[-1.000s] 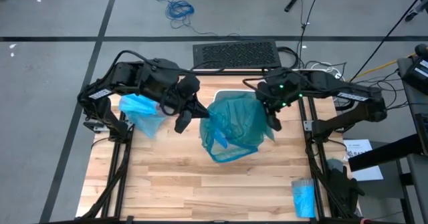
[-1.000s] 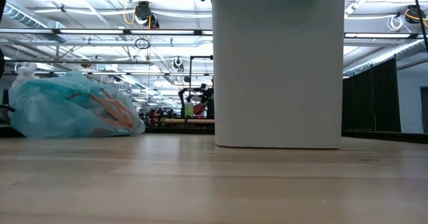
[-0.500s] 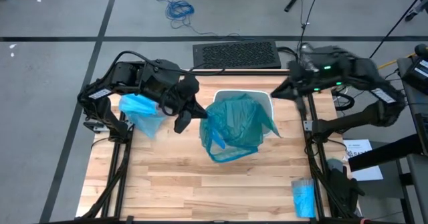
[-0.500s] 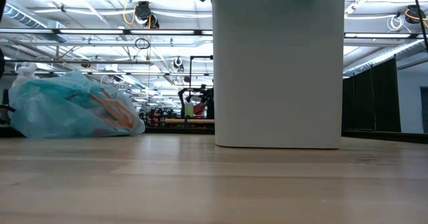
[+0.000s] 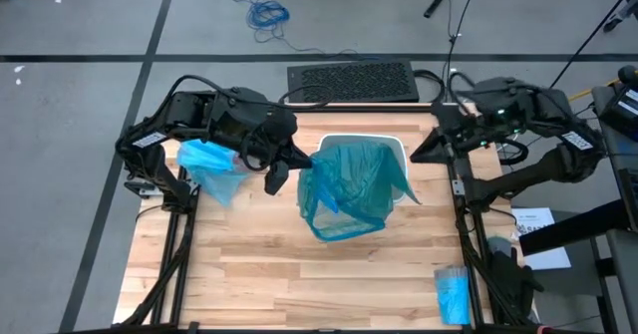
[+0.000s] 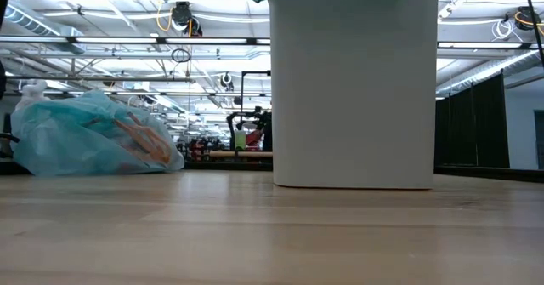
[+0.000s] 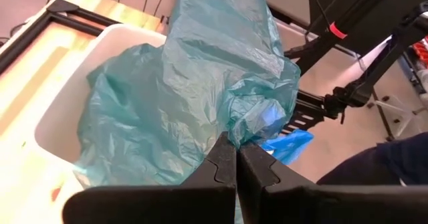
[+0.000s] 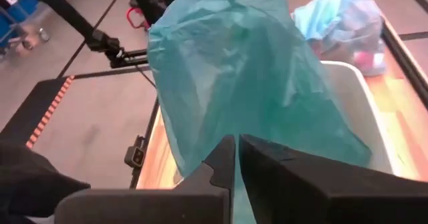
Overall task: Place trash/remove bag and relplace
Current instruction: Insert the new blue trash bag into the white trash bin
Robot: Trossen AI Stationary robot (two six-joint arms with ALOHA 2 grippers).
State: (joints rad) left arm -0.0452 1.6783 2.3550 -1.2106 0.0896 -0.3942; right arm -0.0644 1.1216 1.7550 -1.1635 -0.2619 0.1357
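Both claws are closed, only the left on film. The left gripper [image 5: 276, 177] sits left of centre in the high view, just off the left side of the white bin [image 5: 365, 139]. Its fingers are pinched tight on a gathered fold of the teal-green bag [image 5: 349, 189]. The right gripper [image 5: 417, 156] is at the bin's upper-right corner, fingers together. In its wrist view the teal film runs straight down behind the tips, and in the left wrist view the sheet rises in a peak toward that arm, but the high view shows a gap to the film, so I read it as empty. The key relation is that the bin sits between your two claws and the teal film spans left to right across its mouth. The lower part hangs over the bin's near rim above the table [image 5: 249, 274], so it isn't seated. My read is that the right claw needs to grip the opposite edge, then each claw carry its edge outward and down over its own side of the rim, left claw to the left wall and right claw to the right. Watch for the thin film slipping from the left pinch. The light-blue bag [image 5: 211, 163] is already out, lying on the table in the left of the frame under the left arm, well apart from the bin. The trash [image 6: 140, 140] shows through it in the low view.
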